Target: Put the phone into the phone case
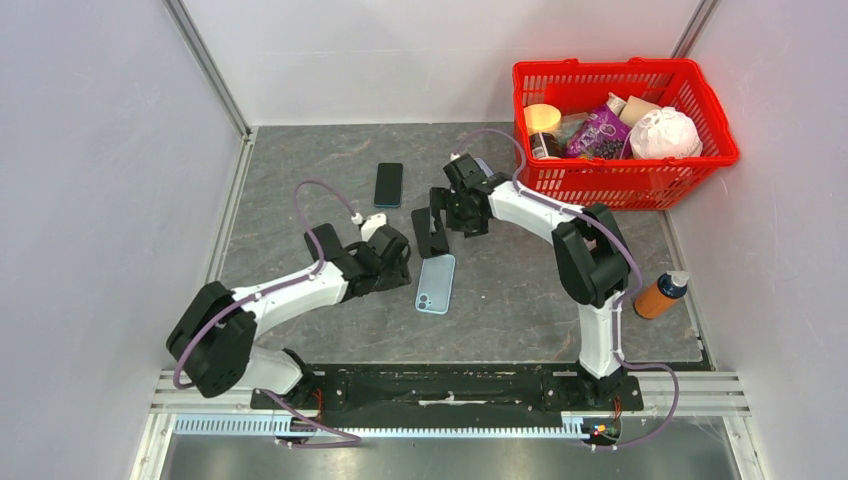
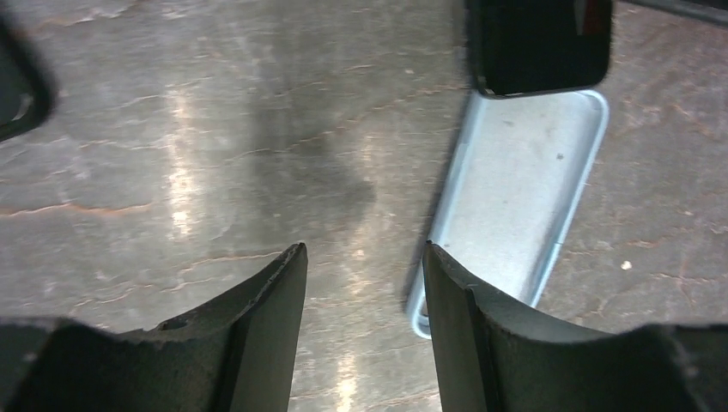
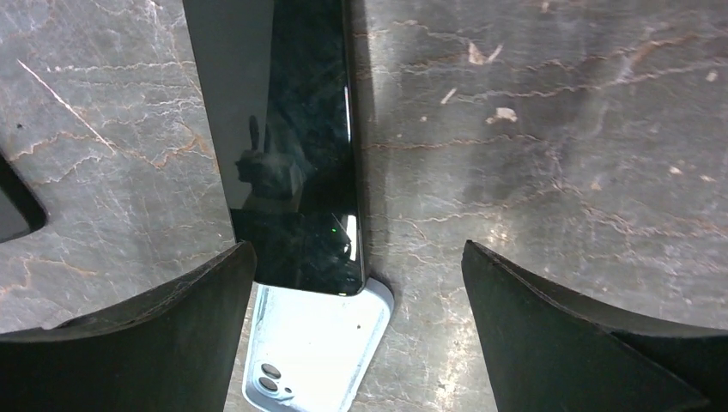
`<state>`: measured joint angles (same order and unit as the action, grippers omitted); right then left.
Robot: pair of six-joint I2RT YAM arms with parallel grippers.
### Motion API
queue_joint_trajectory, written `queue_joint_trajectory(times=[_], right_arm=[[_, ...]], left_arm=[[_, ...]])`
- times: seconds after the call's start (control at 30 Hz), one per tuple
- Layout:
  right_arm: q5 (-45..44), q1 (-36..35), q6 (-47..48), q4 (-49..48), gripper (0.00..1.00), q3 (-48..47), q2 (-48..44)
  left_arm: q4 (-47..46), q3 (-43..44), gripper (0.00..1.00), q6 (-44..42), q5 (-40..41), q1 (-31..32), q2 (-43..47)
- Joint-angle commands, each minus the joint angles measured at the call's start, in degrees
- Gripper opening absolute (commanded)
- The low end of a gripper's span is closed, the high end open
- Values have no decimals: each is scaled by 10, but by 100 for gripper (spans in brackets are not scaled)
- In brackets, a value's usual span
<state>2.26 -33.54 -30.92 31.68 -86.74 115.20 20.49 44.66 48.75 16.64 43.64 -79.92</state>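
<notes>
On the table (image 1: 520,280), the phone (image 3: 300,154) overlaps the blue case (image 2: 515,197) at one end, unseated. Your left gripper (image 2: 363,249) and right gripper (image 3: 358,249) hold their jaws spread, empty; next, square the phone over the case

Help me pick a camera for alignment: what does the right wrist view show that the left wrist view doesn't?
Only right wrist: most of the phone's glossy screen, and the camera cutouts in the case. Both: the case's long hollow inside with its raised rim. Both: the phone's end overlapping the case's end on the table, seen between open, empty fingers, those of the right gripper, and beyond those of the left gripper.
</notes>
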Motion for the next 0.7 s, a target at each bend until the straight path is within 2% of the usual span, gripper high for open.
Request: queue_joint_trajectory(times=[0.0,0.3,0.67], right_arm=[[30,-3,41,-6,97,-44,24],[16,-25,72,16,97,-81,61],[-75,-68,88,73,97,-135,108]], left_arm=[[2,-30,59,-8,7,-29,38],[-8,-54,59,-15,-11,-57,60],[-19,-61,59,-12,-21,-62,55]])
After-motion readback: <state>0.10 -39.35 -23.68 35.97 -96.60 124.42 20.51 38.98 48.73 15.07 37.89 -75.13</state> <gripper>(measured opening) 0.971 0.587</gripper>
